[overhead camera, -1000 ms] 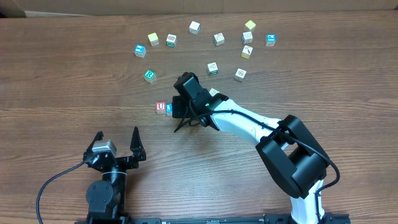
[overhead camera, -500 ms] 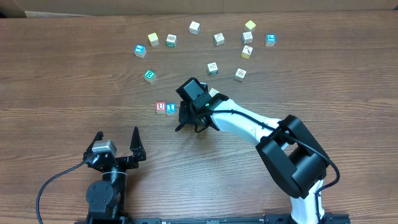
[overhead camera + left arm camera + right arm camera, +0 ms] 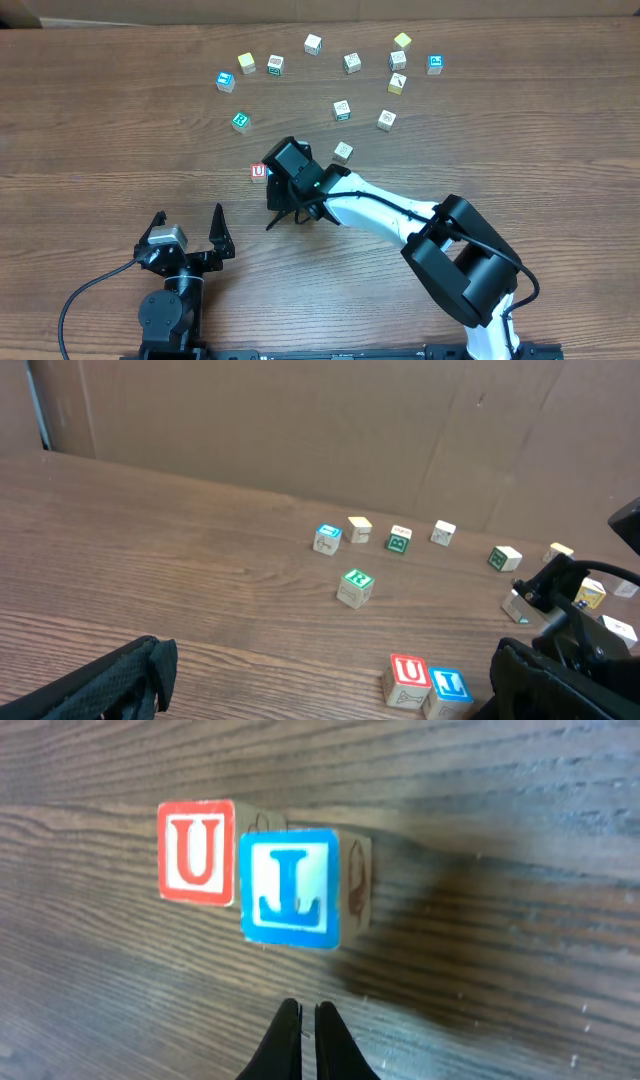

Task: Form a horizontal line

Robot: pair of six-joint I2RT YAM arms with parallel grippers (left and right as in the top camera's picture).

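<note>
Horizontal line (image 3: pixel 245 870) is judged partly formed. Two cubes are joined on the worktop (image 3: pixel 100 150): the blue letter cube (image 3: pixel 289 888) is pressed against the right side of the red U cube (image 3: pixel 197 852), though set slightly out of step with it, so a small nudge may be needed. The green R cube (image 3: pixel 240 121) is seen well apart from the red U cube, farther back and to its left, and is judged not yet added. The right gripper (image 3: pixel 302 1015), clenched and empty, is pointed at the blue letter cube, near the red U cube but not touching either. The left gripper (image 3: pixel 189 212) is spread wide and empty, well apart from the red U cube, toward the near edge.
</note>
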